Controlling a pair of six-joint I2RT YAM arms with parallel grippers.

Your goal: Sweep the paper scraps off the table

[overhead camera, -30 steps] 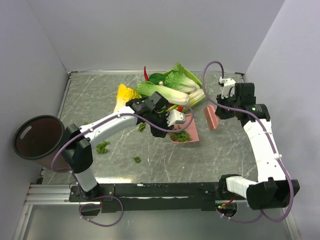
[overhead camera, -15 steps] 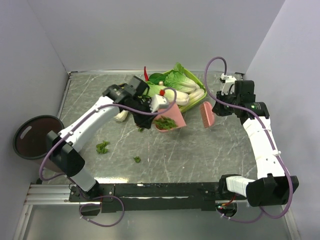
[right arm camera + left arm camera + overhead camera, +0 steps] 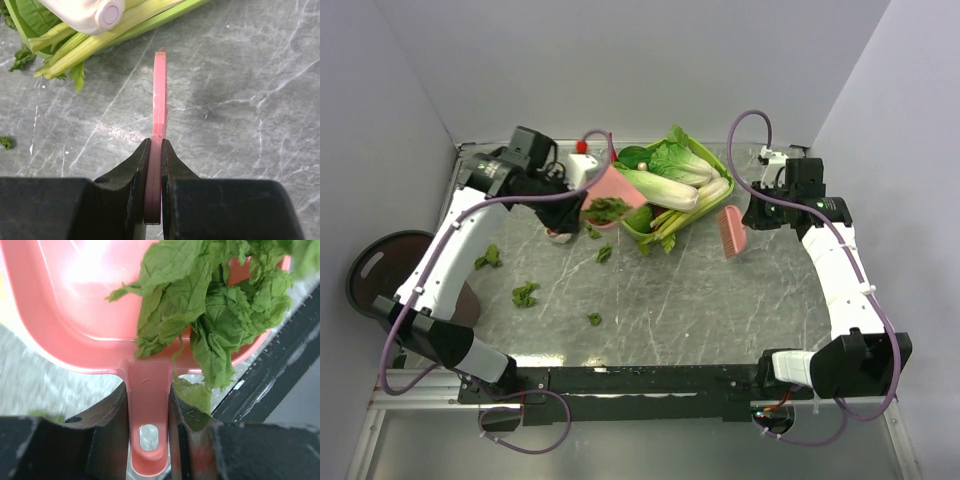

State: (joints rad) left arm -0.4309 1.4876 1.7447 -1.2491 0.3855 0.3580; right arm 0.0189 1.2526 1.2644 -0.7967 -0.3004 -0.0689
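Observation:
My left gripper [image 3: 582, 176] is shut on the handle of the pink dustpan [image 3: 617, 187] and holds it up over the back left of the table [image 3: 720, 300]. A wad of green paper scraps [image 3: 608, 209] lies in the pan. In the left wrist view the scraps [image 3: 215, 315] hang over the edge of the dustpan [image 3: 90, 305], and the gripper [image 3: 147, 415] clamps the handle. Loose scraps lie on the table: about five. My right gripper [image 3: 752, 215] is shut on a pink brush [image 3: 731, 232]; in its wrist view the gripper [image 3: 154, 160] holds the brush [image 3: 159, 100] edge-on above the table.
A pile of whole cabbages and greens [image 3: 670, 175] lies at the back centre, its stalks [image 3: 100, 45] close to the brush. A round dark brown bin [image 3: 380, 270] stands off the table's left edge, partly behind the left arm. Grey walls enclose three sides.
My left arm has swung the loaded dustpan from the table's middle up and to the back left. The right gripper with the brush has shifted slightly back.

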